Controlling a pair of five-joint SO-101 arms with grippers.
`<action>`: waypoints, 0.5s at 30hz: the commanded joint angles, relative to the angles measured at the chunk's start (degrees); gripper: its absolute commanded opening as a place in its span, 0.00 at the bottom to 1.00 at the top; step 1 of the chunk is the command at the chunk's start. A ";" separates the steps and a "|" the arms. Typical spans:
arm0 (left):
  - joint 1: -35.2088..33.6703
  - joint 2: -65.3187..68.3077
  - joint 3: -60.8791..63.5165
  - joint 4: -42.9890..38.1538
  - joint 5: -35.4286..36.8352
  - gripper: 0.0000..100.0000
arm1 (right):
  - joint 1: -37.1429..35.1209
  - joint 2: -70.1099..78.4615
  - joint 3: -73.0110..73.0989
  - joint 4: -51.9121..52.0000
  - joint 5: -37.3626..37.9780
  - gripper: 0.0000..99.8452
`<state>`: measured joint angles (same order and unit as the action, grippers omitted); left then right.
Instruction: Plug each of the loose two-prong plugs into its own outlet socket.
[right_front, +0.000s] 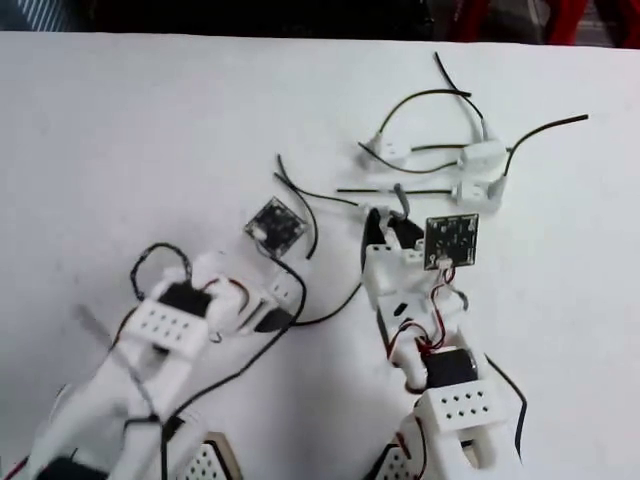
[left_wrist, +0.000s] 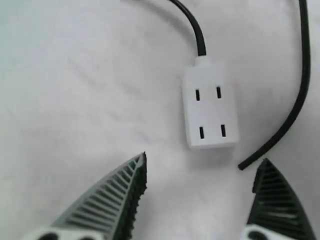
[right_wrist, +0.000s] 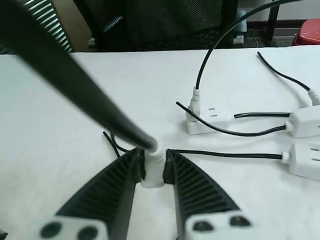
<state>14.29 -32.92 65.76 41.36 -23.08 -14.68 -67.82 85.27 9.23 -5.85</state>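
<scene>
My left gripper (left_wrist: 202, 172) hangs open just above the table, its fingertips on either side of the near end of a white outlet socket (left_wrist: 207, 112) with two pairs of slots facing up. In the high view this outlet (right_front: 285, 289) lies left of centre under the left gripper (right_front: 278, 306). My right gripper (right_wrist: 154, 172) is shut on a white two-prong plug (right_wrist: 152, 167) standing on the table, its black cord running up past the camera. The right gripper (right_front: 385, 222) sits mid-table, short of three more white outlets (right_front: 392, 150), (right_front: 482, 155), (right_front: 478, 190).
Black cords (right_front: 430, 95) loop across the far right of the table around the outlets. A loose cord end (left_wrist: 295, 105) lies beside the left outlet. The nearest far outlet (right_wrist: 207, 120) has a cord rising from its end. Chairs stand beyond the table's far edge.
</scene>
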 joint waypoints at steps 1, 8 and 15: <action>0.22 6.90 -5.63 -1.14 -2.37 0.33 | 0.31 -0.57 -0.35 -1.19 0.44 0.02; -7.78 13.41 -13.71 -1.23 -3.08 0.33 | 0.31 -0.57 -0.35 -1.19 0.44 0.02; -11.82 13.76 -17.76 -0.70 -2.73 0.33 | 0.31 -0.57 -0.35 -1.19 0.53 0.02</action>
<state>3.30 -18.95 51.08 41.01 -25.80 -14.77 -67.82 85.27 9.23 -5.85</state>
